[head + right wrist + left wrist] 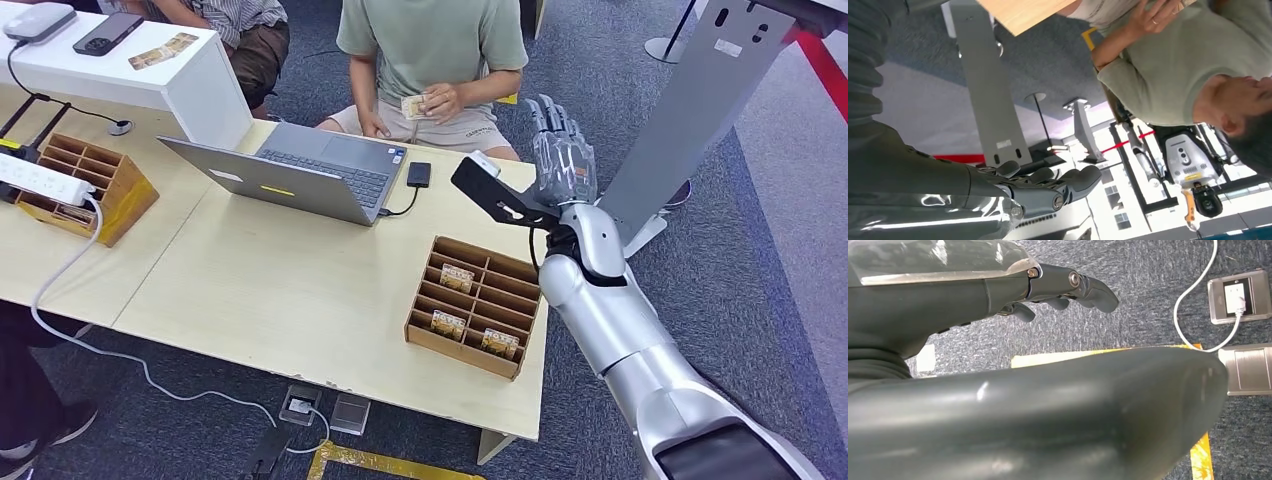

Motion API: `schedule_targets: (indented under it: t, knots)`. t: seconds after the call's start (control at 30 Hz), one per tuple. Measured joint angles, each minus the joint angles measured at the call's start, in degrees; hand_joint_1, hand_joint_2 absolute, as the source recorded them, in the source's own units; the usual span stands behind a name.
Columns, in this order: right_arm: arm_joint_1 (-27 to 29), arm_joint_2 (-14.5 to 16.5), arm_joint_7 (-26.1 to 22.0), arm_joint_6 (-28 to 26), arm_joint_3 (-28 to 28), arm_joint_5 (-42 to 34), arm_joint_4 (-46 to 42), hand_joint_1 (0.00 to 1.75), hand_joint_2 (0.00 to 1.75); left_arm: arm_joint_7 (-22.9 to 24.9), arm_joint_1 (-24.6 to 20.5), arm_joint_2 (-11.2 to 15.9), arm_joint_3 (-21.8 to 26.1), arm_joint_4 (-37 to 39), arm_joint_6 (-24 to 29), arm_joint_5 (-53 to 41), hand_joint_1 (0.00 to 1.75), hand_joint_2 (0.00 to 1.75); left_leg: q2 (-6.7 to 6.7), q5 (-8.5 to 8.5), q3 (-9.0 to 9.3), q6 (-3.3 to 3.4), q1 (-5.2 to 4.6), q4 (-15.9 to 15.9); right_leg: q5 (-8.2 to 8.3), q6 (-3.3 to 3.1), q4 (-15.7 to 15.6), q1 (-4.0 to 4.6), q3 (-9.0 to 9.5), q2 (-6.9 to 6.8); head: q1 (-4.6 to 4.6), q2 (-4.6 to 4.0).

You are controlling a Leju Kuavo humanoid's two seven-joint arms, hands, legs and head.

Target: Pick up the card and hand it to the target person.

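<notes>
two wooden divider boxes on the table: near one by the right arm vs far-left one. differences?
The near box lies flat and open, with card stacks in several compartments; no cards show in the far-left box. A white power strip and its cable lie across the far-left box; nothing covers the near box. The near box sits by the raised right robot hand; the far-left box sits left of the laptop. Both are brown, gridded and on the table.

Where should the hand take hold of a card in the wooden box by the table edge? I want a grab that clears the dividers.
Pinch the card's upper edge from straight above. It stands in a narrow slot of the wooden box, and the dividers hide its lower part, so only the top is free. The right hand is raised with fingers apart, holding nothing, so I judge it free to come down.
</notes>
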Motion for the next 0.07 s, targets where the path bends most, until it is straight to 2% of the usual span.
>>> schedule_targets:
  t: [0.07]
  knots:
    - [0.92,0.14,-1.36,-1.95,-0.32,-1.34,-0.81,0.00,1.75,0.01,0.01,-0.02,0.00,0.00,0.12,0.11,0.00,0.00,0.00,0.00,0.00,0.00,0.00,0.00,0.00,0.00,0.00,0.00,0.00,0.00,0.00,0.00]
